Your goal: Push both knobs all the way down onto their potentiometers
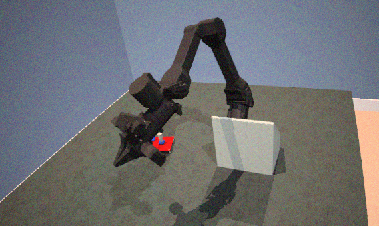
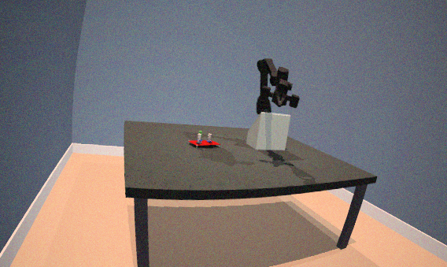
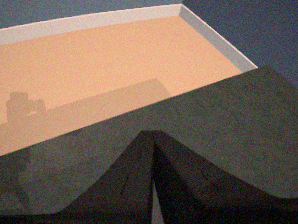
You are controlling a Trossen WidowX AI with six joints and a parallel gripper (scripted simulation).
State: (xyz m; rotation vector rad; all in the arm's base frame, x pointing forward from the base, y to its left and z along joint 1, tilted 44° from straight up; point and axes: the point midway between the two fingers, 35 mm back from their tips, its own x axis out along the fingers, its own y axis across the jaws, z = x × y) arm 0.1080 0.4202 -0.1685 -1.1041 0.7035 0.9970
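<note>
- Exterior view: a red circuit board (image 1: 165, 148) (image 2: 205, 144) stands on short legs on the dark surface (image 1: 317, 139) (image 2: 169, 168) (image 3: 225, 125), bearing small upright parts.
- Two pale knobs stand upright on the board: one (image 1: 160, 137) (image 2: 209, 137) shows in both the top and exterior views, and the other (image 2: 199, 137) shows in the exterior view, just beside it. Blue shows at the foot of each.
- A bit of green (image 2: 200, 132) shows at the top of that second knob; whether it is a separate part behind is too small to tell.
- How far down either knob sits on its shaft is also too small to tell.
- A pale block (image 1: 245, 145) (image 2: 271, 133) with a sloping side stands on the surface, apart from the board and near the foot of the black arm (image 1: 228, 62) (image 2: 264, 79).
- The claw (image 1: 115, 164) (image 2: 279, 104) (image 3: 150, 140) is pressed together, its two fingertips meeting with nothing pinched between them. A narrow gap shows lower down between the fingers in the wrist view.
- It is raised above the surface, apart from the board. In the top view the claw's body and wrist hide the board's left part.
</note>
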